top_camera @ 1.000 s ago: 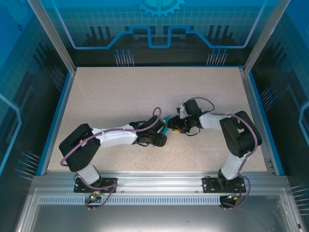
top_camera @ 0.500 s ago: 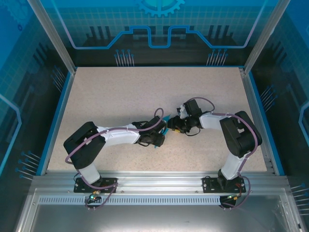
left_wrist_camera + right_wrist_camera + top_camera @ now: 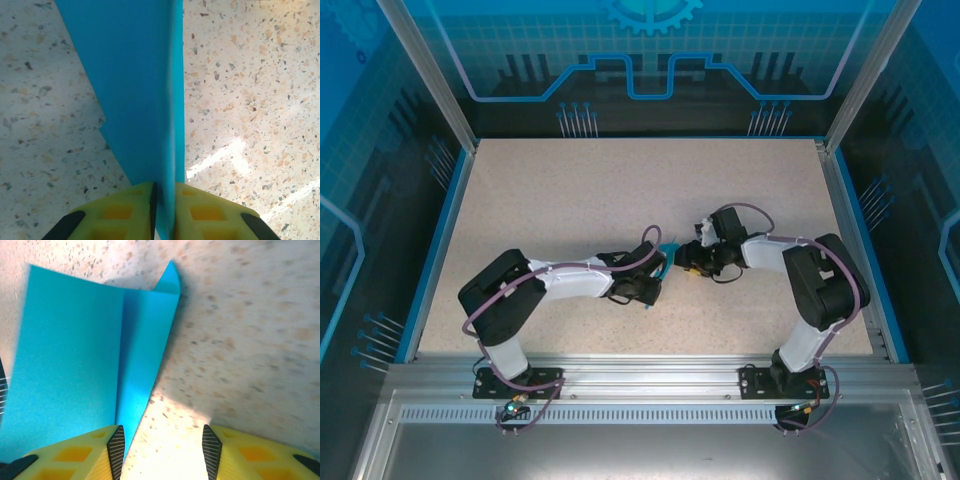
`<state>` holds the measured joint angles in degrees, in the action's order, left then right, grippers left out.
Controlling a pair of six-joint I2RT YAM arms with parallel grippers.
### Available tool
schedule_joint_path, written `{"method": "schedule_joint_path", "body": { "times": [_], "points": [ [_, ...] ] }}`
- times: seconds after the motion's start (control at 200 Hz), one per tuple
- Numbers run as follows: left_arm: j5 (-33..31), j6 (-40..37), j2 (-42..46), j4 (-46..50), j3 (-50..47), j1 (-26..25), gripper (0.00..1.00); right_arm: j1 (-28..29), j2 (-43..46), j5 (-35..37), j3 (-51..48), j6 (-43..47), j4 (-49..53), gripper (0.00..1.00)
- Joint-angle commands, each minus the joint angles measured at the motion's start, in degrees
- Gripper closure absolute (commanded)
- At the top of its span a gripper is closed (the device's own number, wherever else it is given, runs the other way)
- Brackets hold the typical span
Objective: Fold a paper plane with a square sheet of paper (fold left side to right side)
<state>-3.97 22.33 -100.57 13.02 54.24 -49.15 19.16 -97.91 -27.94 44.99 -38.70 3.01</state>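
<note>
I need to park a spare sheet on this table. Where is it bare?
Bare: the whole far half of the table, and strips along its left and right edges. Crowded: near centre, where the left gripper and right gripper meet at the blue paper.

worktop [image 3: 570,200]: speckled beige, lying flat | blue rim [image 3: 438,250]: running along sides | rail [image 3: 640,372]: spanning near edge | panels [image 3: 650,60]: standing behind
</note>
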Motion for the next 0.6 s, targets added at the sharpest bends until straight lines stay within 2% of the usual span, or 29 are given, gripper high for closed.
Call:
{"method": "schedule_joint_path", "body": {
  "times": [0.0, 0.18, 0.37, 0.595],
  "points": [
    [3.4, -0.5, -1.5, -1.1, 0.9, -0.3, 0.84, -2.6, 3.7, -1.8, -2.2, 2.3, 0.7, 0.52],
    [5.8, -0.4, -2.6, -2.1, 1.2, -0.1, 0.87, -3.0, 6.0, -5.4, -3.9, 2.8, -1.1, 0.51],
    [8.8, -0.4, -3.1, -3.1, 1.0, 0.4, 0.88, -2.3, 4.4, -8.3, -4.8, 0.6, -4.8, 0.51],
    [9.2, -0.5, -2.9, -2.4, 1.0, 0.7, 0.85, -1.4, 2.6, -8.1, -4.3, 0.4, -4.2, 0.51]
  ]
}}
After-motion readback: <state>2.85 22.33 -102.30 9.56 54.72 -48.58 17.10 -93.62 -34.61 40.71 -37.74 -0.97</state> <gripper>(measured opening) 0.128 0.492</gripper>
